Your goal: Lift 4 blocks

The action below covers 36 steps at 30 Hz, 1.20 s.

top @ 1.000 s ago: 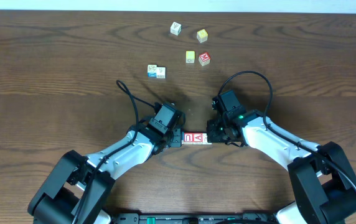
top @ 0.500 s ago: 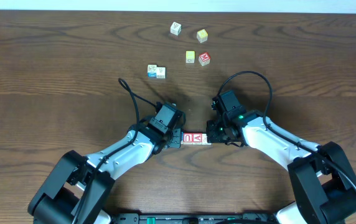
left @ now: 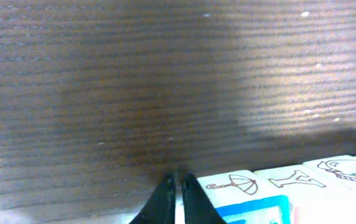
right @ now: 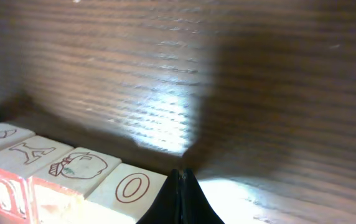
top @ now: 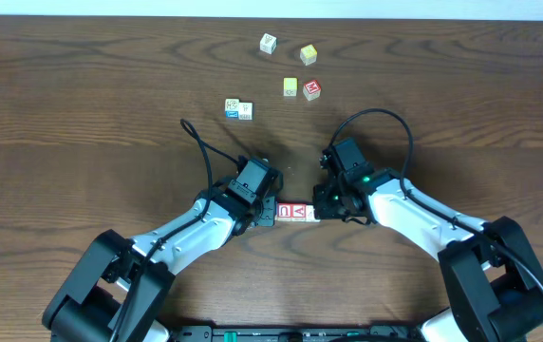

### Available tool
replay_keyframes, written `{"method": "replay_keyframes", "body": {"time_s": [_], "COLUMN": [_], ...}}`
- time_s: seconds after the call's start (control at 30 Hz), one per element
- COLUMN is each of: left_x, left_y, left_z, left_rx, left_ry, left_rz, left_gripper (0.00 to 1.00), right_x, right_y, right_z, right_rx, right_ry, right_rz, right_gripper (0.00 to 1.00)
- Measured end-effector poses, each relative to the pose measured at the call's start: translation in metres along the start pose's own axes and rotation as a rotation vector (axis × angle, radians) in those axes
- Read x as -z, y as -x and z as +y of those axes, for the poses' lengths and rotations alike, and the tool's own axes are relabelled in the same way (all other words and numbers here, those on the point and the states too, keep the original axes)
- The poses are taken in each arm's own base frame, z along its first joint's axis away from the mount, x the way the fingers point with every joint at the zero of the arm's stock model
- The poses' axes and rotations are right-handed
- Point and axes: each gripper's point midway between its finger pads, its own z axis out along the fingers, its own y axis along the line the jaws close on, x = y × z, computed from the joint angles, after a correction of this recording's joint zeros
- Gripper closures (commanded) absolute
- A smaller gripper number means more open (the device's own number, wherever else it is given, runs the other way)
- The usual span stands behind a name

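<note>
- Blocks [top: 293, 212]: four, set end to end in one straight row on the near side of the desk [top: 82, 133], between the two arms. The wrist views show cream faces bearing, in order, an umbrella, a Y, a head and an O. Seen from overhead, the faces carry red letters.
- It cannot be told whether the row rests on the desk or hangs clear of it.
- Left claw [left: 176, 186]: fingers closed tip to tip with nothing between them. The closed tip sits against the umbrella end of the row.
- Right claw [right: 179, 183]: fingers likewise closed on nothing. The tip sits against the O end of the row.
- Loose cubes on the far side, well apart from the row: six.
  - Cream pair [top: 238, 109], touching.
  - Single cream cube [top: 268, 43].
  - Two yellow cubes [top: 308, 54].
  - One red-topped cube [top: 311, 89], just beside a yellow one.
</note>
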Motion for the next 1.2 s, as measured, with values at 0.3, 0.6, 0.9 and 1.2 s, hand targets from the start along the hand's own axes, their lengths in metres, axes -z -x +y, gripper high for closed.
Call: {"method": "replay_keyframes", "body": {"time_s": [0.3,0.6,0.9,1.2], "left_x": [0.0001,0.0002,0.0007,0.0014], "left_y": [-0.0002,-0.0014,-0.0026,-0.003], "left_z": [0.0008,0.0016,0.003,0.0043], "left_rx": [-0.005,-0.01,-0.022,-0.027], "left_ry": [0.009,0.014,0.022,0.032], "left_rz": [-0.002,0.003,0.01,0.014], "left_gripper": [0.93,0.93,0.93,0.93], "right_x": [0.0,0.0,0.0,0.0002], "right_y": [-0.0004,-0.0006,-0.0011,-0.0015], "right_z": [0.0012,0.0017,0.0025,0.0034], "right_rx": [0.002,0.003,0.014,0.024], "right_ry": [0.007,0.009,0.014,0.02], "right_rz": [0.003,0.004,0.006,0.01], "right_gripper": [0.99,0.99,0.99,0.99]}}
